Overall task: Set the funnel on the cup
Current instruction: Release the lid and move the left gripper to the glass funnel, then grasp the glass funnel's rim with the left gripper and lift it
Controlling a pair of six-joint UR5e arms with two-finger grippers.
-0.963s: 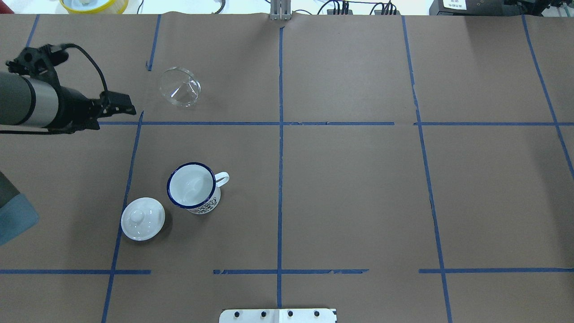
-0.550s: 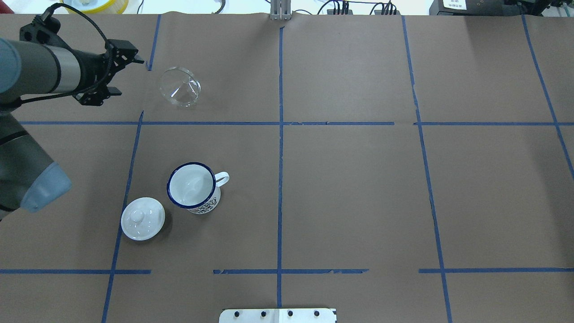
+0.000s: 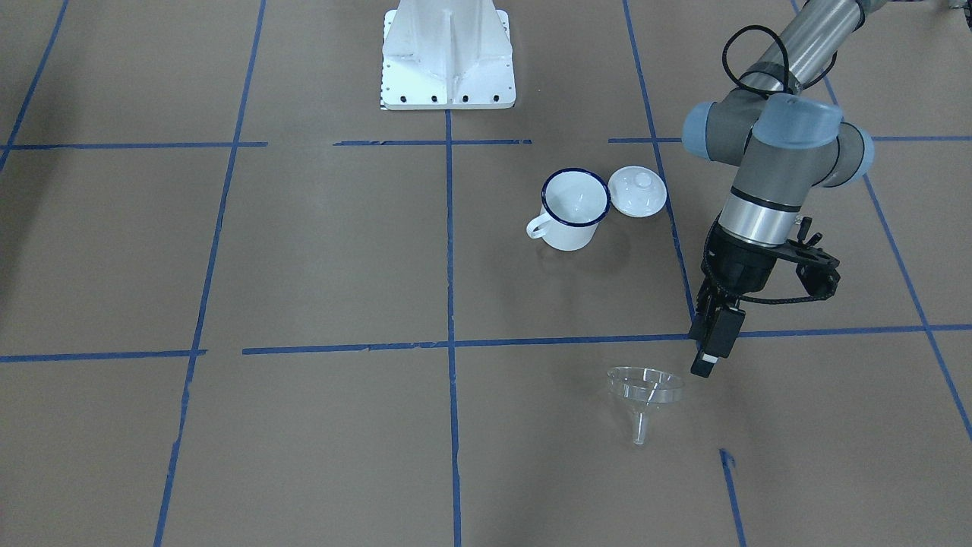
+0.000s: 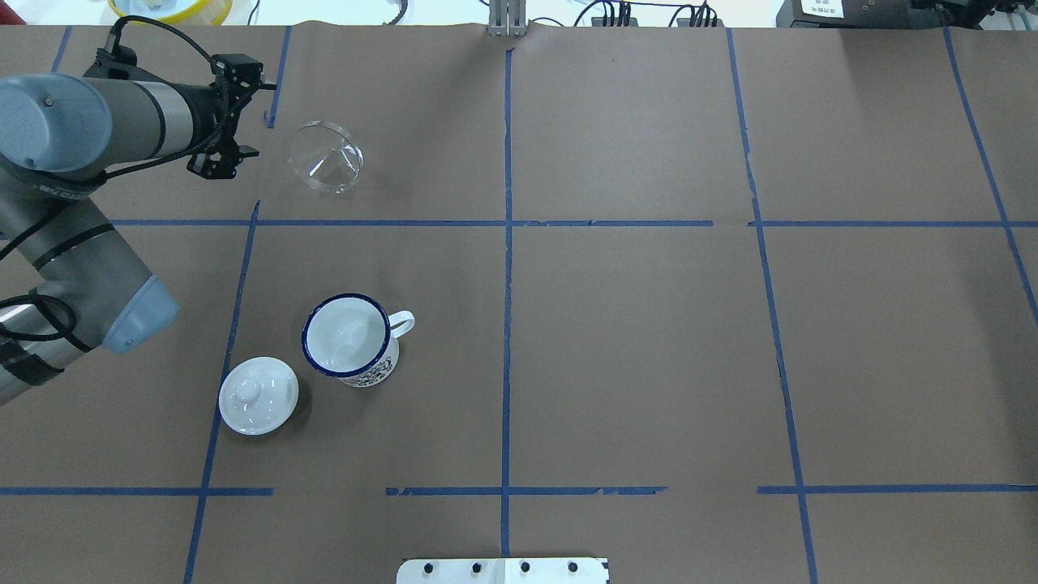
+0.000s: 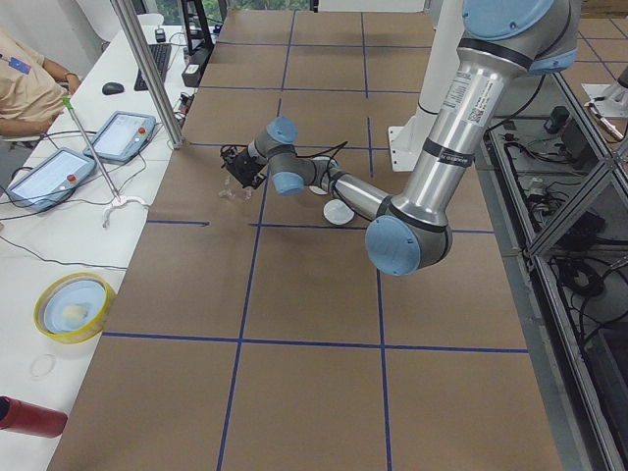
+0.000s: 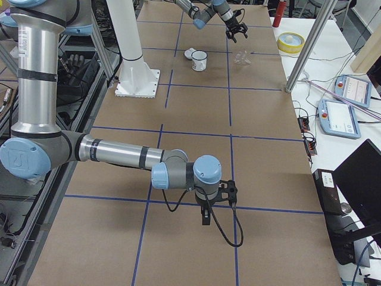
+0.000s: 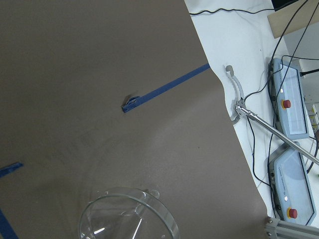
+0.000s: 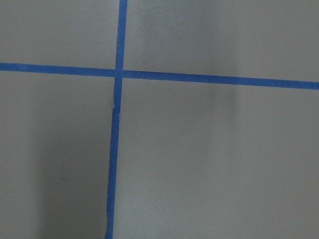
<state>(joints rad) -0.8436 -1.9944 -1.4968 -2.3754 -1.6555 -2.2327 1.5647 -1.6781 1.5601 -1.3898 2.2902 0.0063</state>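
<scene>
Funnel rim in left wrist view, overhead shows left fingers apart, empty, right fingers state unclear

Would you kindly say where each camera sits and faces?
Front: across table, facing robot; left gripper, funnel.
Overhead: behind robot, downward; left arm.
Exterior left: table's left end; left arm nearest.
Exterior right: right end; right gripper nearest.
Left wrist: onto funnel; no body.
Right wrist: onto tape; no body.
Front and overhead share cup.

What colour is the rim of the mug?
Dark blue; the mug itself is white. It shows clearest in the overhead view.
</scene>
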